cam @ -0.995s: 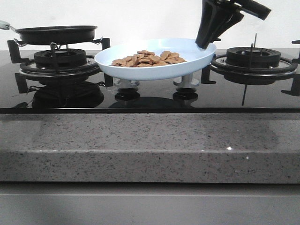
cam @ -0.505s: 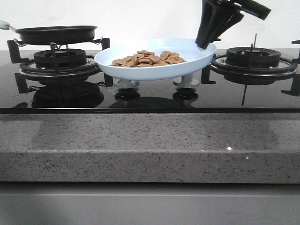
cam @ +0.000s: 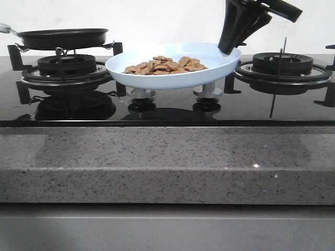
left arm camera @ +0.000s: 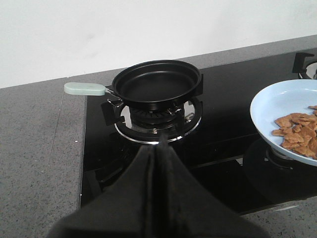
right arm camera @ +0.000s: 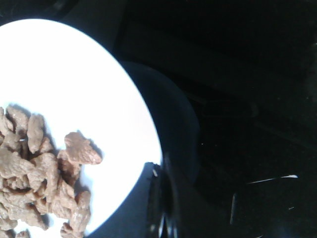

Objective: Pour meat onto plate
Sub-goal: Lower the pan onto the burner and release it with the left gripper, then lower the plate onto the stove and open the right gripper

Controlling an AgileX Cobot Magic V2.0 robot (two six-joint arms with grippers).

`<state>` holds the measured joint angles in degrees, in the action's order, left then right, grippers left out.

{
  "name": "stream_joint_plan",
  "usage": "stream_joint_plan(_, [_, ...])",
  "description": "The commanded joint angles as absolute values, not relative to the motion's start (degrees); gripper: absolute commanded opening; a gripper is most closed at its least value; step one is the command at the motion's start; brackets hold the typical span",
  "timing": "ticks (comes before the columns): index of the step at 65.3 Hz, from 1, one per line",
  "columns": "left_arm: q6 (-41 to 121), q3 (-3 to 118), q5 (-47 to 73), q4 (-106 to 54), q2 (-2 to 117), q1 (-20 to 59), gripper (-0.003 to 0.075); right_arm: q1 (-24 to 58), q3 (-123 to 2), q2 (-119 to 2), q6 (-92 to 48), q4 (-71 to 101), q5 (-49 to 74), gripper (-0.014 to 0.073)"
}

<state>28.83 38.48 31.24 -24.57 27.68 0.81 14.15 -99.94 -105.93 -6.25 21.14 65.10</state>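
The pale blue plate point(cam: 172, 78) is held over the middle of the stove, tipped with its right rim raised, with the heap of orange-brown meat point(cam: 165, 65) on it. My right gripper point(cam: 229, 50) is shut on the plate's right rim. In the right wrist view the plate point(right arm camera: 74, 84) and the meat point(right arm camera: 39, 173) show beside my right gripper point(right arm camera: 161, 173), one finger lying over the rim. My left gripper point(left arm camera: 159, 146) is shut and empty, held back from the empty black pan point(left arm camera: 156, 84). The plate point(left arm camera: 270, 106) and the meat point(left arm camera: 297, 134) also show in the left wrist view.
The black pan point(cam: 63, 37) with a pale green handle point(left arm camera: 84, 89) rests on the left burner point(cam: 65, 68). A bare burner point(cam: 282, 65) stands at the right. Two stove knobs point(cam: 207, 94) sit under the plate. A grey speckled counter edge point(cam: 167, 162) runs along the front.
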Motion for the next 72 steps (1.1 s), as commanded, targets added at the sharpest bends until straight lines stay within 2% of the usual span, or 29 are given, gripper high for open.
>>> stream_joint_plan(1, [28.36, 39.90, 26.85, -25.82, 27.90, 1.30, -0.0020, 14.08, -101.81, -102.84, -4.96, 24.10, 63.02, -0.0060])
stream_joint_plan(18, [28.36, 39.90, 26.75, -25.82, 27.90, 1.30, -0.0020, 11.11, -108.00, -104.52, -4.65, 27.13, 62.26, -0.0060])
stream_joint_plan(40, [28.36, 39.90, 26.75, -25.82, 27.90, 1.30, -0.0020, 8.47, -119.92, -114.62, -4.51, 28.75, 60.93, -0.0060])
stream_joint_plan(64, [28.36, 39.90, 26.94, -25.82, 27.90, 1.30, -0.0020, 8.47, -121.25, -119.80, -4.51, 28.07, 62.69, -0.0054])
stream_joint_plan(72, [28.36, 39.90, 26.99, -25.82, 27.90, 1.30, -0.0020, 8.47, -121.25, -119.80, -4.51, 27.46, 63.33, -0.0010])
